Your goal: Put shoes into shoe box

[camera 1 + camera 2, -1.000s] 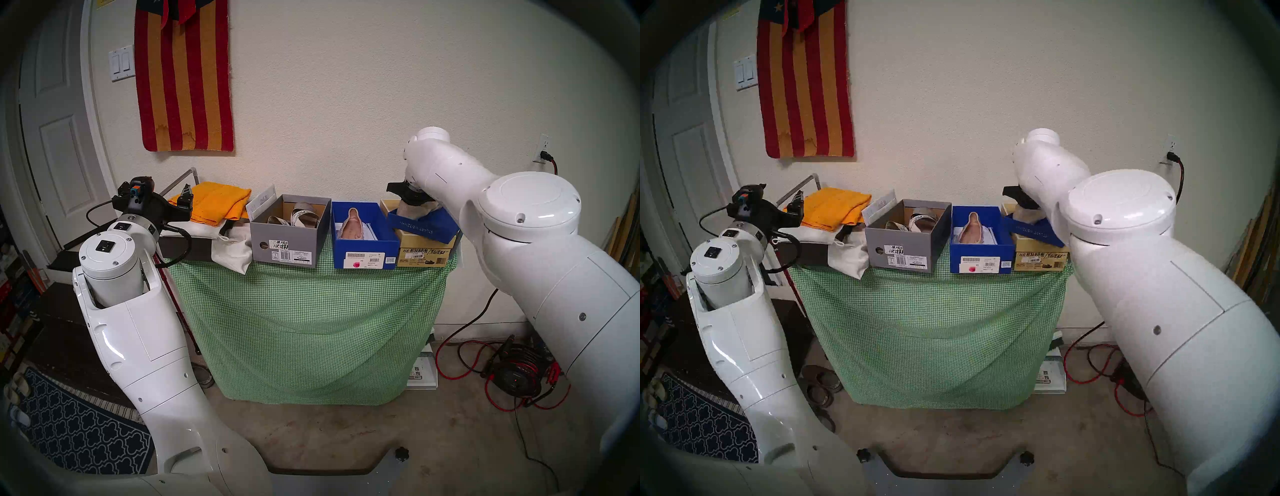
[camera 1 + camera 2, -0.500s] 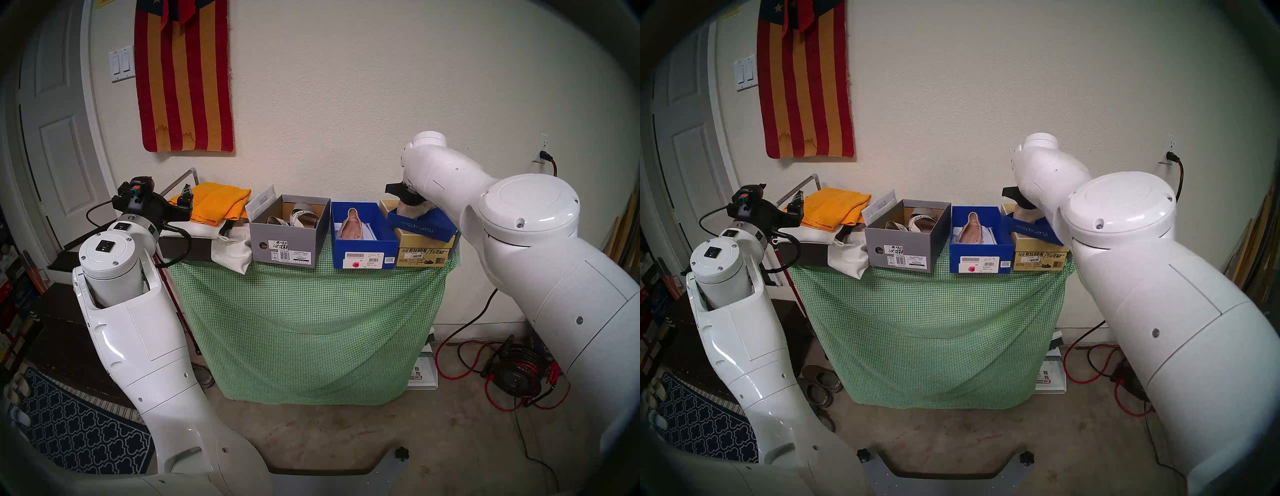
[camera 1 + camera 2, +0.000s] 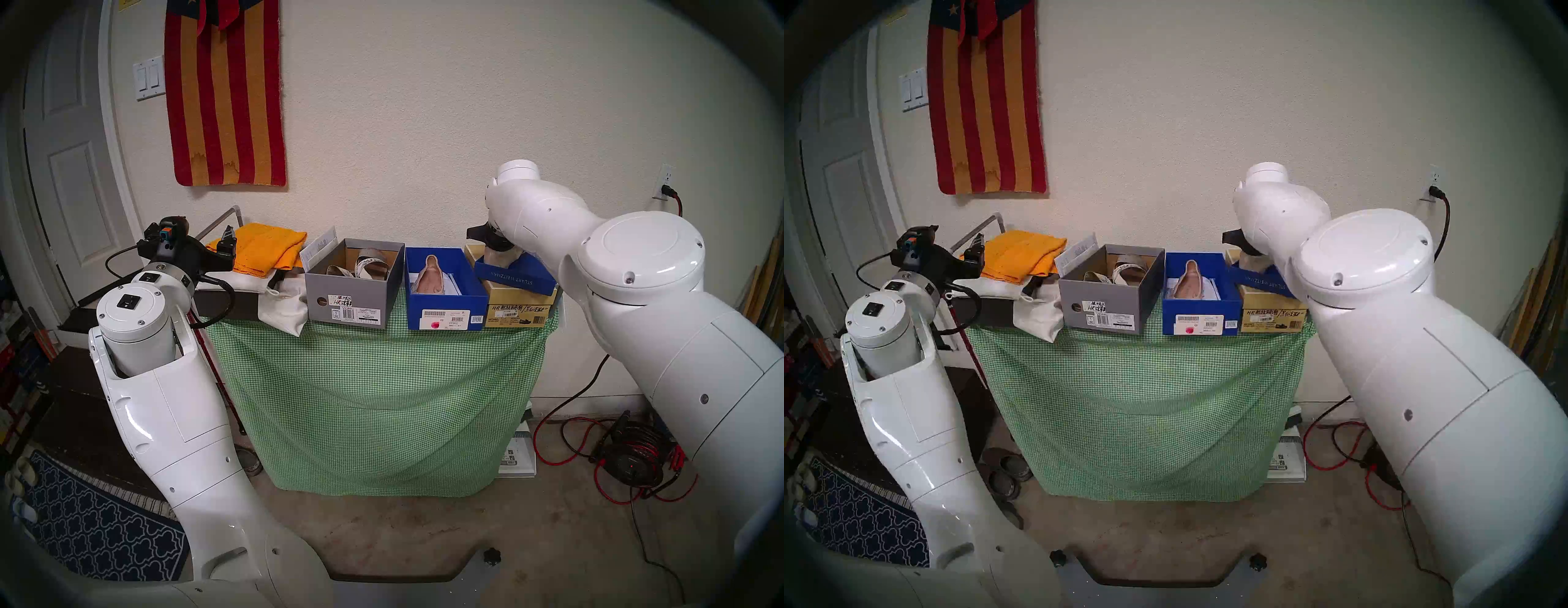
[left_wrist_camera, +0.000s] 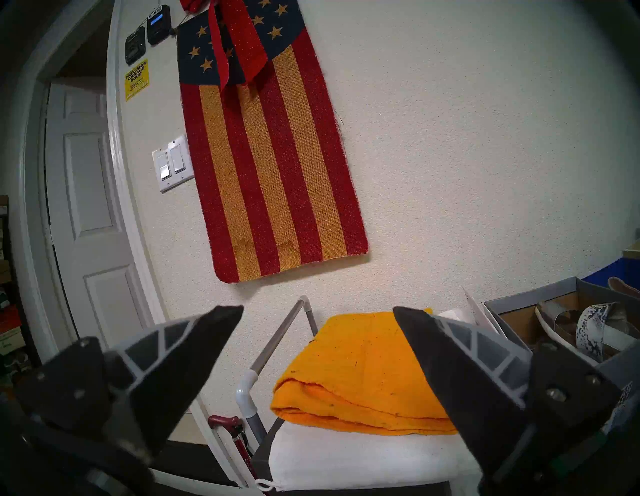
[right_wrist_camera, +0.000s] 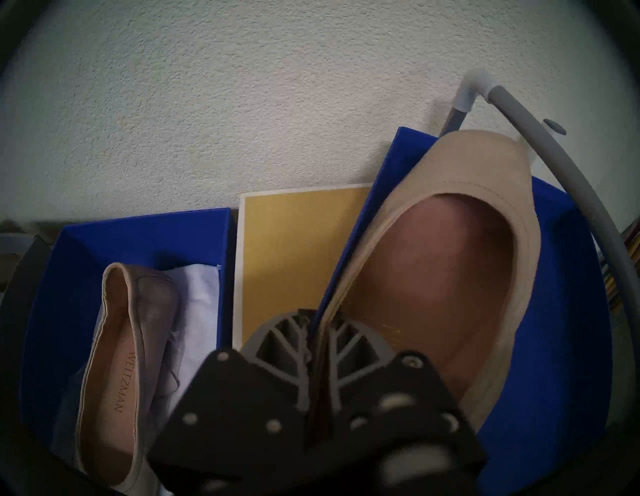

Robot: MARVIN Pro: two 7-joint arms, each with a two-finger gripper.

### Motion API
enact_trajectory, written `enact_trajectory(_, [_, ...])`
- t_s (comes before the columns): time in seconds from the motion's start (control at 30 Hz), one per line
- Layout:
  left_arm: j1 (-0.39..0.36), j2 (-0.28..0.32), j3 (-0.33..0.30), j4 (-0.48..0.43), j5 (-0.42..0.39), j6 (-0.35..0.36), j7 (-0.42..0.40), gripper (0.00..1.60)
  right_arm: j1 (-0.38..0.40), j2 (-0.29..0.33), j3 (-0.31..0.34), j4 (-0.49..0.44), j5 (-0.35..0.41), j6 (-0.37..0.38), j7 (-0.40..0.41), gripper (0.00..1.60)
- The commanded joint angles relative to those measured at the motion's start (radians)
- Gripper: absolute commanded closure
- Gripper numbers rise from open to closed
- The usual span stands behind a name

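Observation:
My right gripper [image 5: 317,329] is shut on the side wall of a beige ballet flat [image 5: 433,277], which it holds over a blue lid [image 3: 515,276] lying on a tan box [image 3: 517,312]. In the head view my forearm hides most of this flat [image 3: 502,254]. The other beige flat [image 3: 429,274] lies in the open blue shoe box [image 3: 445,305]. A grey shoe box [image 3: 352,297] further left holds the strappy sandals [image 3: 365,265]. My left gripper [image 4: 318,309] is open and empty, hovering left of the table near an orange towel [image 4: 356,370].
The boxes stand in a row on a table draped in green checked cloth [image 3: 382,403], close to the wall. A white cloth bag [image 3: 284,305] and a dark lid [image 3: 229,303] lie at its left. A grey pipe frame [image 5: 540,138] curves beside the blue lid. Dark clogs [image 3: 1004,471] sit on the floor.
My right arm has shifted a little to the left with the flat still in its grip. The left arm has not moved.

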Motion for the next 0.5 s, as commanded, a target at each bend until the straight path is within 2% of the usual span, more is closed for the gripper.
enact_trajectory(0.0, [-0.001,0.001,0.001,-0.002,-0.001,0.0,0.0,0.0,-0.044,-0.031,-0.046,0.01,-0.046,0.021,0.029,1.6])
enact_trajectory(0.2, [-0.001,0.001,0.001,-0.002,-0.001,0.0,-0.001,0.0,-0.045,-0.044,-0.092,0.01,-0.098,0.023,0.055,1.6])
enact_trajectory(0.47, [-0.002,0.001,0.0,-0.002,0.0,0.0,-0.002,0.0,-0.053,-0.058,-0.16,0.012,-0.17,-0.026,0.071,1.6])
